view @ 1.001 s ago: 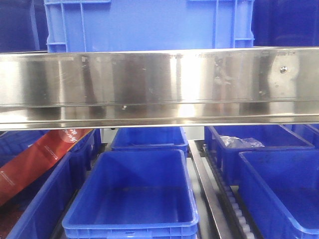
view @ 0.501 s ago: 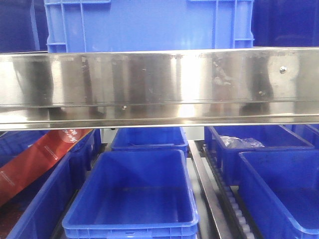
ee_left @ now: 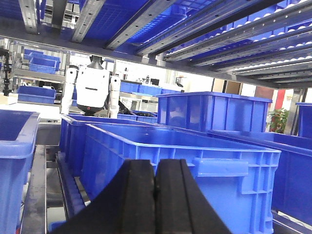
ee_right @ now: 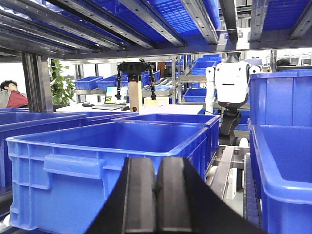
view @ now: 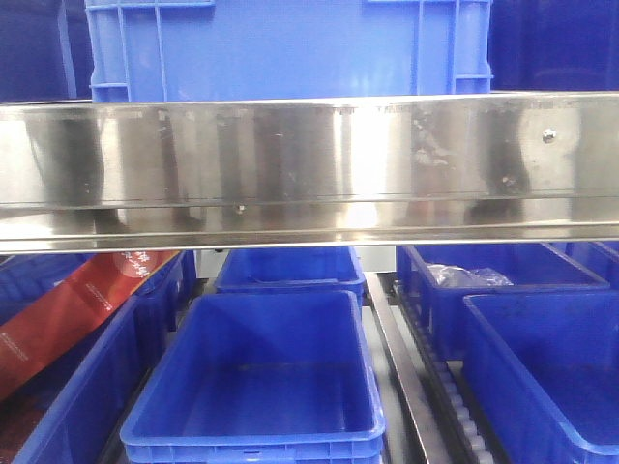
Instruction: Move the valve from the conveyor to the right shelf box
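Unmoved since a second ago, with left gripper [ee_left: 155, 195] and right gripper [ee_right: 155, 195] pressed closed and empty, valve nowhere visible, bins [view: 261, 377] partly hidden behind steel rail [view: 309, 169].

You cannot see the bottom of the blue box behind the steel shelf rail [view: 309, 169]; it blocks the whole middle band of the front view. Below the rail, the right box [view: 551, 372] is cut off by the picture's edge, as is the red package [view: 73, 314] at the left. The clear wrapped item [view: 469, 276] in the far box under the rail is too small to identify.
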Robot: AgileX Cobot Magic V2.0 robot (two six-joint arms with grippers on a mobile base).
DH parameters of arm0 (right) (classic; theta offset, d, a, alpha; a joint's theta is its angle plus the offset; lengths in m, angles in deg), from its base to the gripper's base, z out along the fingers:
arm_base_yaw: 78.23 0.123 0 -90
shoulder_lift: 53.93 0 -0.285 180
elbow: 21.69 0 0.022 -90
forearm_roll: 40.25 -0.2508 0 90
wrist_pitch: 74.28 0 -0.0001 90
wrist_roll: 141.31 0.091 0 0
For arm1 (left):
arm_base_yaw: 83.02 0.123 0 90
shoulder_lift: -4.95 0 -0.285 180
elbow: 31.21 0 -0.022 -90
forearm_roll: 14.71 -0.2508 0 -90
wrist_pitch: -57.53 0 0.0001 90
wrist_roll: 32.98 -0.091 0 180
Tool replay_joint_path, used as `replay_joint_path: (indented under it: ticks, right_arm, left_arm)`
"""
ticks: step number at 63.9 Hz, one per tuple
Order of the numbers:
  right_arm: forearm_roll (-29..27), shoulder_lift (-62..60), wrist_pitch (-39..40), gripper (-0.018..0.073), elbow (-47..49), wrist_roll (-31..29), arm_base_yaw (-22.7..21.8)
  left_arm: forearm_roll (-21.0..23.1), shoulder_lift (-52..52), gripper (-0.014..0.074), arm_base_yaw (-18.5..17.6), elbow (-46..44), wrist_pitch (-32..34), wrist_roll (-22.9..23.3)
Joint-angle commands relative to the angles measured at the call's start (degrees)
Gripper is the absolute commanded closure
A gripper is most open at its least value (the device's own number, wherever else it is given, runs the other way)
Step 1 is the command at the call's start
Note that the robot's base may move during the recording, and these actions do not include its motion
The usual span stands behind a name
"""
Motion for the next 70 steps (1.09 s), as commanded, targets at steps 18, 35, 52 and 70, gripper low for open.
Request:
replay_joint_path:
  ticks: [18, 35, 52, 70]
  right_arm:
    - [7.4, -6.9, 2.7, 0.0727, -10.8, -0.4, -12.8]
    - [7.6, -14.5, 3.0, 0.0727, -23.6, 2.3, -21.3]
    - [8.1, -21.6, 7.7, 0.0727, -32.4, 2.5, -20.5]
    - [7.5, -21.6, 4.6, 0.0727, -32.4, 2.5, -16.2]
  left_arm:
    - [0.4, 0.2, 0.0707, 0.1, -0.1, 1.1, 0.3]
    - [0.4, 0.2, 0.0707, 0.1, -0.1, 1.1, 0.3]
    - [0.4, 0.2, 0.0707, 0.1, -0.1, 1.1, 0.3]
    - [0.4, 0.2, 0.0707, 0.1, -0.1, 1.1, 0.3]
